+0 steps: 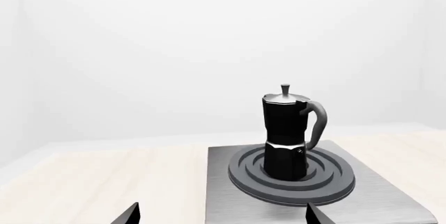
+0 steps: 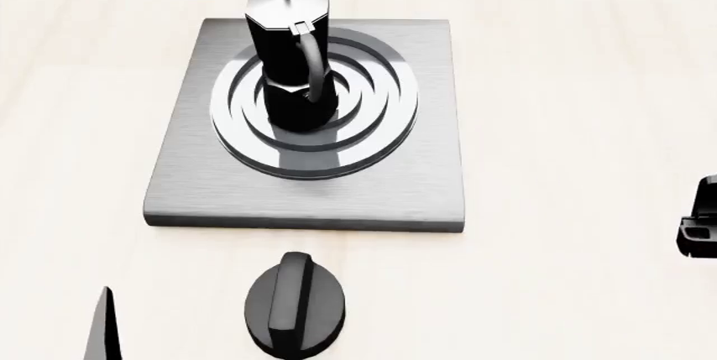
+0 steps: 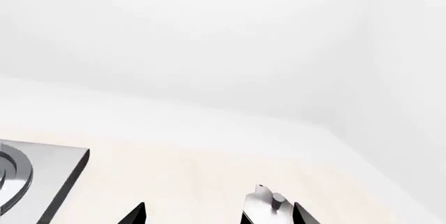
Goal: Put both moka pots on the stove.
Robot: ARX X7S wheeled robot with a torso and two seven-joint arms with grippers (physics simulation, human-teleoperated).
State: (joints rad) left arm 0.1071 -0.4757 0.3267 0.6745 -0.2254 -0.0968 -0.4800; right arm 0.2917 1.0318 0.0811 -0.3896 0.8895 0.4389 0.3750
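moka pot [image 2: 289,49]: upright on stove [image 2: 426,167] burner rings | second moka pot [image 3: 268,203]: only silvery lid shows, beyond right gripper [image 3: 219,214] fingertips, spread, empty | left gripper [image 1: 223,214]: fingertips apart, empty | knob [image 2: 295,303]: on table [image 2: 560,108] near stove

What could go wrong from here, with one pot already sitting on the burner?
1. The moka pot on the stove stands upright near the burner's middle, so a second pot set beside it could bump it over.
2. The right gripper is still short of the second pot's silvery lid; only the lid shows, so a grip may land too high and slip.
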